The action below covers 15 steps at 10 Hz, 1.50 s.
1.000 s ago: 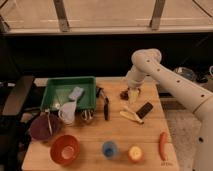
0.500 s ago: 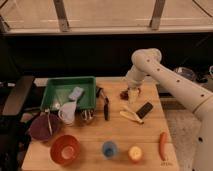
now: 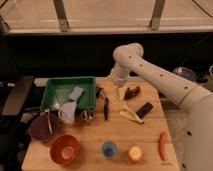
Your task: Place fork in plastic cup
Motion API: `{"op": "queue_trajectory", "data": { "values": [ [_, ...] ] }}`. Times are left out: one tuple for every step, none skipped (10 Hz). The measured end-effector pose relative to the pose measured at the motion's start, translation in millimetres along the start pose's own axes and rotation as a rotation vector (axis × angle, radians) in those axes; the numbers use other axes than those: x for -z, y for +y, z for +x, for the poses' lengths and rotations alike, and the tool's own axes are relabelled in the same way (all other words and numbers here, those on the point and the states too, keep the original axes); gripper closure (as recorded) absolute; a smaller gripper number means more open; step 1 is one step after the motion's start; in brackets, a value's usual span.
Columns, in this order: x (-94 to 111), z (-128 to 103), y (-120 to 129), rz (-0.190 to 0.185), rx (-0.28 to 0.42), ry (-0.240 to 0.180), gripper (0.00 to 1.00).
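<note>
Fork [image 3: 48, 123] lies across maroon bowl [image 3: 35, 131], left | plastic cup [image 3: 109, 148] near surface [image 3: 150, 137] front edge, well apart | my gripper [image 3: 122, 93] raised at far side; open or closed, I cannot tell

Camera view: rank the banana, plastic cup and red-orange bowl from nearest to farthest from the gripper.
The gripper hangs over the far middle of the table.
1. the banana, just toward the camera from it.
2. the plastic cup, near the front edge, centre.
3. the red-orange bowl, front corner on the picture's left.
</note>
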Motion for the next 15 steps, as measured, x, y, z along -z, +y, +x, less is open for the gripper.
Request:
{"op": "queue_trajectory", "data": {
  "values": [
    [0, -19, -11, -0.002, 0.053, 0.007, 0.20],
    [0, -45, -24, -0.004, 0.127, 0.018, 0.20],
    [-1, -63, -33, -0.004, 0.178, 0.023, 0.20],
    [-3, -89, -44, -0.008, 0.252, 0.026, 0.20],
    [-6, -114, -52, -0.013, 0.325, 0.022, 0.20],
    [-9, -141, -59, -0.024, 0.408, 0.018, 0.20],
    [-12, -165, -62, -0.037, 0.485, 0.014, 0.20],
    [-13, -174, -63, -0.037, 0.511, 0.010, 0.20],
    [-13, -170, -63, -0.039, 0.509, 0.017, 0.20],
    [-13, -171, -63, -0.041, 0.511, 0.018, 0.20],
    [-12, -172, -63, -0.040, 0.512, 0.017, 0.20],
    [-13, -170, -63, -0.040, 0.509, 0.017, 0.20],
    [-12, -170, -63, -0.039, 0.508, 0.017, 0.20],
    [-12, -169, -61, -0.042, 0.507, 0.018, 0.20],
    [-8, -163, -58, -0.068, 0.521, 0.035, 0.20]
  ]
}}
